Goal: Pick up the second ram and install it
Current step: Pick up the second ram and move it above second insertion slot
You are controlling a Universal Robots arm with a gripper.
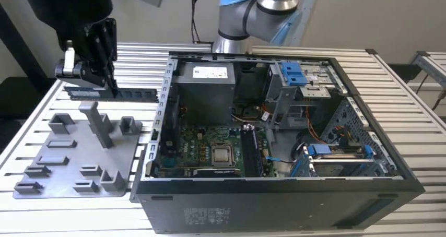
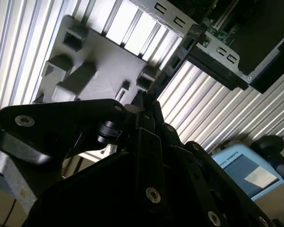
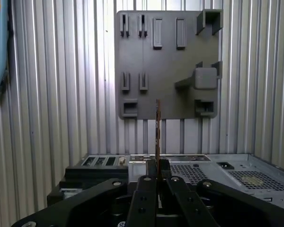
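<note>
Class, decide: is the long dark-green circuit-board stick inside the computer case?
Out: the gripper is shut on the dark-green stick, held outside the black computer case.

One ram (image 1: 137,94), one fixture plate (image 1: 77,156), one computer case (image 1: 279,205) (open).

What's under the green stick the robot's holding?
Below the ram lie the grey plate's edge and the slatted table. The gripper covers the ram's middle.
</note>
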